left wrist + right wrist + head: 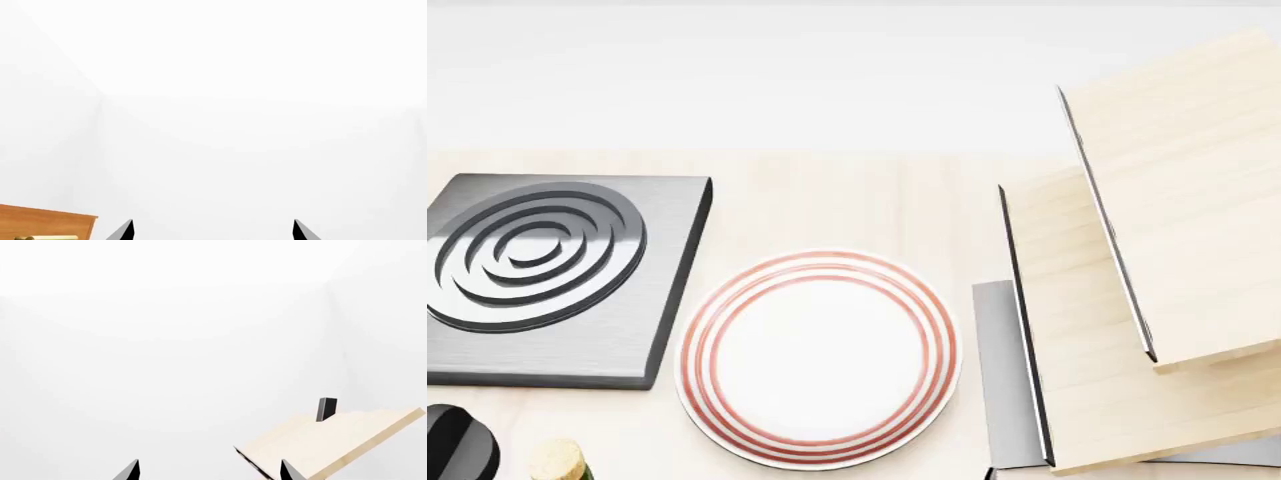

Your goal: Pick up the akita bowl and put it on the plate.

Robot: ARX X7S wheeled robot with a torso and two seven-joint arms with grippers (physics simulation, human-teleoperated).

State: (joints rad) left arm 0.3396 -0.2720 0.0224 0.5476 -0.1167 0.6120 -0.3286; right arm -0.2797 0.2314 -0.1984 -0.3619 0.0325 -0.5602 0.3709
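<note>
The plate lies flat on the pale counter, bare and waiting, just beside the dark burner on the robot's left. The two sit close but I can't say whether their edges touch. To the right of the plate stand slanted light-wood boards, stacked at an angle with a grey panel beneath them; they look like part of a rack or cabinet piece, tilted over that end of the counter. At the near left corner a black knob-like thing and a cork top poke into the head view.

The bowl is nowhere to be seen in any view, so I can't tell you where it is; my guess is it stands outside what the head camera covers, and the robot will need to look around before anything else.

Neither arm shows in the head view. Each wrist camera points out at blank white wall, which suggests both arms are held up and away from the counter, idle. The left gripper shows only two dark fingertips set well apart, with nothing between them: wide open and empty. A brown wooden piece sits off to one side. The right gripper is the same, tips spread wide, holding nothing, with a pale board beyond, not touched.
</note>
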